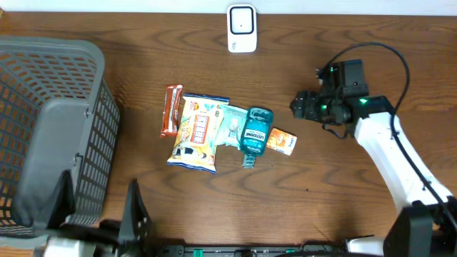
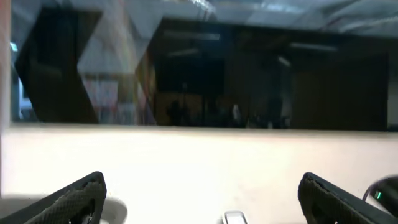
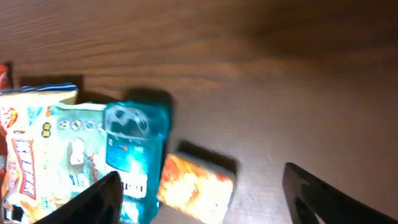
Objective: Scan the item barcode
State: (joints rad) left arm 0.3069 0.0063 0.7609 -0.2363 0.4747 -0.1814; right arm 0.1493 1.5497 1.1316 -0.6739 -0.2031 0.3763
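**Overhead.** The items lie in a row mid-desk (image 1: pixel 343 207): red snack bar (image 1: pixel 171 111), crisp bag (image 1: pixel 198 132), pale green packet (image 1: pixel 230 127), blue mouthwash bottle (image 1: pixel 255 132) and orange packet (image 1: pixel 283 140), each touching or overlapping the next. A white scanner (image 1: pixel 242 28) stands at the far edge, well apart from them. A grey basket (image 1: pixel 50 128) is at the left. The right claw (image 1: pixel 298 107) hangs just right of the orange packet.

**Left wrist.** The left claw (image 2: pixel 202 179) is released, fingers wide and empty. It faces a pale wall and dark glass, with no item in sight.

**Right wrist.** The right claw (image 3: pixel 202 174) is released, spread and empty. The orange packet (image 3: pixel 196 183) lies ahead between its fingers, just beside the bottle (image 3: pixel 134 158).

**Judgement.** The pickup comes first. The orange packet is outermost, so it looks the easiest take:
- Close across its narrow sides and stay clear of the bottle.
- Lift before turning.
- No barcode is visible, so the packet may need rotating before the scanner.
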